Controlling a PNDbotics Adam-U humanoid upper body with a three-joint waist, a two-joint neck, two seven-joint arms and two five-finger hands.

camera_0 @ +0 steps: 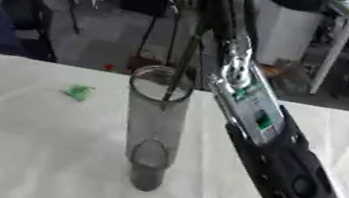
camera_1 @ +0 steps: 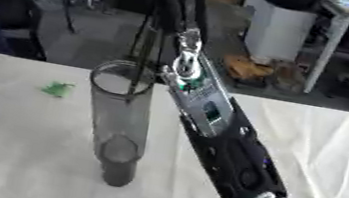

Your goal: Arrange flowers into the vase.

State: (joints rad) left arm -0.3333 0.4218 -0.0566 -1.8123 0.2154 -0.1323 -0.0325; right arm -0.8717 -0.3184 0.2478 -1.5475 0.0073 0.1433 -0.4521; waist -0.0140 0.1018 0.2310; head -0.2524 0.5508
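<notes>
The right arm (camera_0: pixel 280 154) reaches up past the frame top, so I can't tell what the hand is doing. Stems (camera_0: pixel 182 67) drop into the vase (camera_0: pixel 153 133) mouth, probably lined up from above so they slide in. A green scrap (camera_0: pixel 79 91) lies left.

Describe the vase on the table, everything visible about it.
The vase is a tall, narrow cylinder of smoky grey see-through material, likely glass, with an open round rim and a darker, narrower base. It stands upright near the middle of the table, on its pale wrinkled cloth. Thin dark stems enter its mouth from above and lean against the rim, reaching only a short way inside. The robot's right arm passes close beside it on the right; whether they touch cannot be told. A small green scrap lies apart, to its left.
</notes>
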